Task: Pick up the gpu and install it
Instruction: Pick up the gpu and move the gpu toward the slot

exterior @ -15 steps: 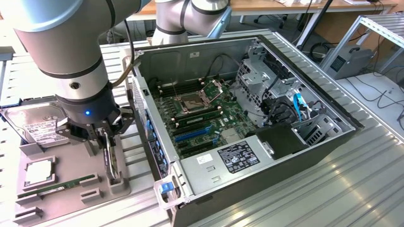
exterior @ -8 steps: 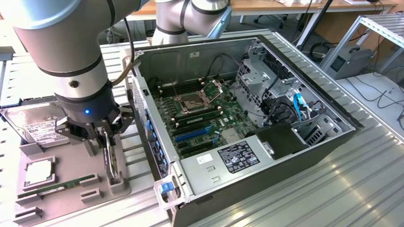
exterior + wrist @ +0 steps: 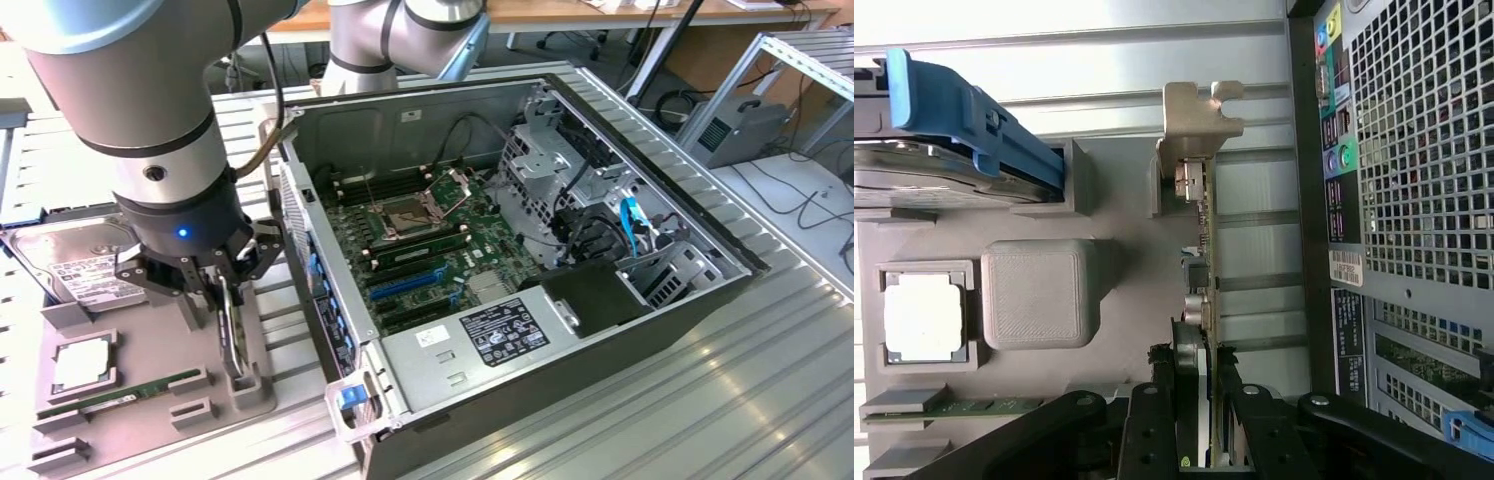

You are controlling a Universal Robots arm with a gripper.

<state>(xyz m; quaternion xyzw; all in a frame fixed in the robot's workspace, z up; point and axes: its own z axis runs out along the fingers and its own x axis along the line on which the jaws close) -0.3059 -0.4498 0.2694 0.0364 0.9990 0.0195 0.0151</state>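
Gripper (image 3: pixel 227 300) lowered over the grey parts fixture (image 3: pixel 147 335), fingers (image 3: pixel 1232 420) straddling the gpu (image 3: pixel 236 345). The card stands on its long edge in a fixture slot directly beneath the tool, so both flat faces are offered to the pads. In the wrist view the gripper (image 3: pixel 1199 410) is pinching the gpu (image 3: pixel 1204 250) with no gap evident on either side. The grasp sits toward one end of the card, and the pale bracket (image 3: pixel 1199 125) lies at the far end, away from the fingers, clear of the grip. The card appears seated in its slot, not lifted. On the tool's other flank, well apart from the card, lie the hard drive (image 3: pixel 80 265), processor (image 3: pixel 83 365) and memory stick (image 3: pixel 120 392). Close beside the tool stands the open computer case (image 3: pixel 667 190) with its blue expansion slots (image 3: pixel 400 285) exposed to receive the card.
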